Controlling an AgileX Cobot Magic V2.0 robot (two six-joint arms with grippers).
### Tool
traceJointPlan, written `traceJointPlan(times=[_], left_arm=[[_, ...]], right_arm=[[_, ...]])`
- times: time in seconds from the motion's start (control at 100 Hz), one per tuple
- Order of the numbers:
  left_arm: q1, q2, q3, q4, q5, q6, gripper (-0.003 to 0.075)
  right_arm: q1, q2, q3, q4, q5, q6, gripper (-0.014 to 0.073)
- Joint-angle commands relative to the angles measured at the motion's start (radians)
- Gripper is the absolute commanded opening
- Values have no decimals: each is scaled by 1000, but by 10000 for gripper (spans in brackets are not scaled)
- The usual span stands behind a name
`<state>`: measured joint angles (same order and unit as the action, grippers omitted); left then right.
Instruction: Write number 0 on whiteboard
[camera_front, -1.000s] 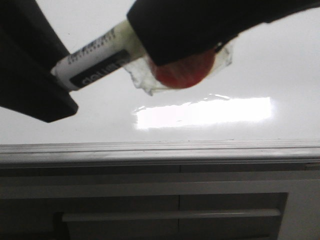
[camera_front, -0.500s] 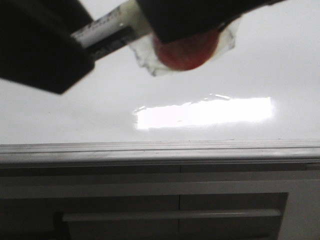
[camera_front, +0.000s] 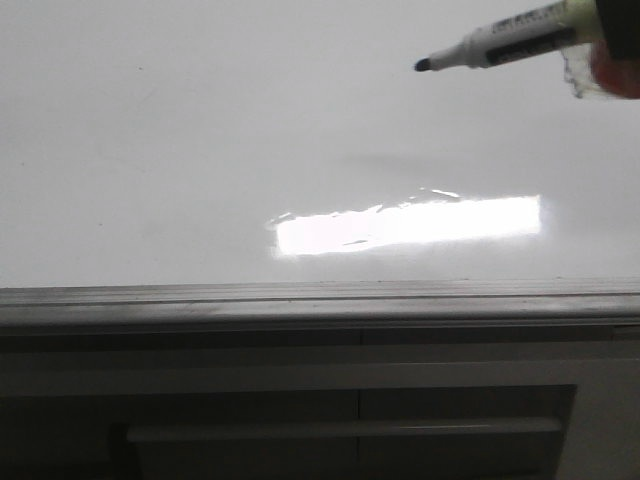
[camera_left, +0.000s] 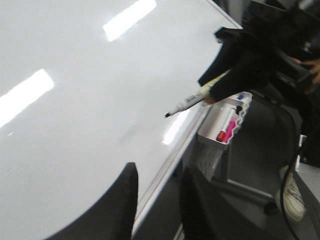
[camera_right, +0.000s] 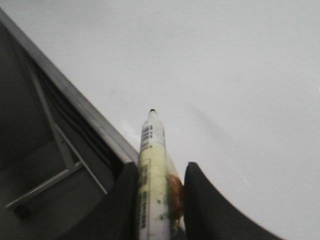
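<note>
Right hand (camera_right: 160, 172) and marker (camera_front: 500, 45) withdrew rightward, still over whiteboard (camera_front: 200, 150).

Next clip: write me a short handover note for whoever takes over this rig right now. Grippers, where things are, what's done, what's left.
Right gripper: shut on the marker, cap off, black tip bare and pointing out over the whiteboard. Whether the tip touches the board cannot be told; a faint shadow lies below it.
Left gripper: open and empty, over the board's near edge.
Whiteboard: blank in all views, only light glare on it.
A small holder with spare markers hangs off the board's edge.
Done: marker gripped and uncapped.
Left: draw the whole 0; no stroke shows.
</note>
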<state>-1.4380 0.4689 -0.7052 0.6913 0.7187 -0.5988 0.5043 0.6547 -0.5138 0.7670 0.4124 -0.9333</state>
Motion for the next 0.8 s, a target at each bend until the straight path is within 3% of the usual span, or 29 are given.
traceJointPlan(times=[0.0, 0.24, 0.79], left_arm=[[-6, -72, 52, 162, 12, -201, 94], [-6, -156, 176, 254, 49, -365, 41], [-6, -156, 182, 312, 14, -394, 41]], right_arm=[[-41, -11, -6, 19, -107, -5, -67], [-66, 56, -10, 38, -288, -5, -67], [-66, 396, -240, 70, -199, 16, -67]])
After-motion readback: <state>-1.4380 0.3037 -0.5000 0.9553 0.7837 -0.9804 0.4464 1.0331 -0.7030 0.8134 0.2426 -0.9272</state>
